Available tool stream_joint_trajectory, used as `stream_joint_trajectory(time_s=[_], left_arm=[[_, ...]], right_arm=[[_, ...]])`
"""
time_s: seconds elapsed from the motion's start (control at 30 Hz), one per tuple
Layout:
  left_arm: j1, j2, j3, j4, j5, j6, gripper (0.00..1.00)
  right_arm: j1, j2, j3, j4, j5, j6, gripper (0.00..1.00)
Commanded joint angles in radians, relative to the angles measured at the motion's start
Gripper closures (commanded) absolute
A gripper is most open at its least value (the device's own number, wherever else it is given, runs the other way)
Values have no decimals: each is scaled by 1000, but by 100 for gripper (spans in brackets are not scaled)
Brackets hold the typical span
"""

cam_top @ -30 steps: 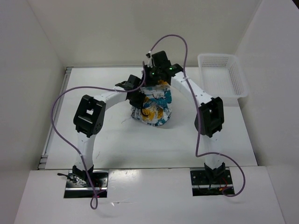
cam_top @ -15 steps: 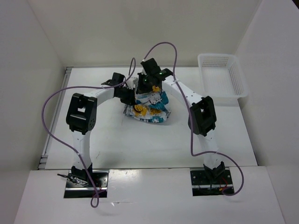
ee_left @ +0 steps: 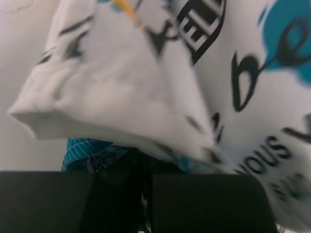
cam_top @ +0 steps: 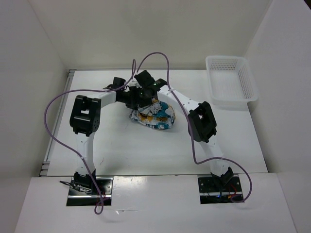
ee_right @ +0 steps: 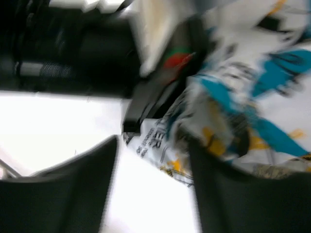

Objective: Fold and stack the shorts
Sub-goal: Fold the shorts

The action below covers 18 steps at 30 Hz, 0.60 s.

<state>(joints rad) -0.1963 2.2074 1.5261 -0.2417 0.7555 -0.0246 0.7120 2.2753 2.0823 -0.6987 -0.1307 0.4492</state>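
- shorts (cam_top: 154, 116) are lying bunched at mid-table (cam_top: 146, 150).
- left gripper (ee_left: 146, 169) is pinching their 10 o'clock edge, fingers nearly together.
- right gripper (ee_right: 153, 148) is hovering at 12 o'clock, fingers spread wide.

Bright, even light is filling the top view, and it is coming from above. The white table (cam_top: 146, 150) and the walls are shining back softly. A pale patch of glare is showing on the near ledge. The arms are dropping only faint, soft shadows. This view is looking sharp.

The 2 wrist views are looking blurry. In the left wrist view the shorts (ee_left: 121, 97) are sitting too close and smearing, and the bottom is going black. In the right wrist view everything is streaking, and the table is glowing washed-out white.
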Motion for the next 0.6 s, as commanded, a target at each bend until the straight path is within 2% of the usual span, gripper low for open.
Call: stream_joint_trajectory(time_s=[0.0,0.13,0.23,0.33,0.37,0.43,0.47,0.5,0.57], left_arm=[[-11,43,25,62,7,25,91],[-11,43,25,62,16,25,91],[-11,43,16,62,7,25,91],[-11,32,16,44,-4,25,88],[-11,20,16,35,-16,25,88],[-11,8,6,21,-25,25,83],[-11,-1,6,21,-25,25,82],[-11,-2,6,21,-25,25,81],[-11,-2,6,12,-34,25,79]], right_arm=[[112,-109,-28,63,-106,-194,24],[158,-220,-7,126,-89,-386,11],[167,-310,-7,159,-89,-432,10],[147,-410,-86,197,77,-416,12],[118,-433,-123,197,98,-391,13],[-21,-477,-237,177,76,-306,13],[-75,-477,-299,168,47,-284,10],[-165,-477,-335,177,4,-284,4],[-229,-467,-389,188,-140,-323,0]])
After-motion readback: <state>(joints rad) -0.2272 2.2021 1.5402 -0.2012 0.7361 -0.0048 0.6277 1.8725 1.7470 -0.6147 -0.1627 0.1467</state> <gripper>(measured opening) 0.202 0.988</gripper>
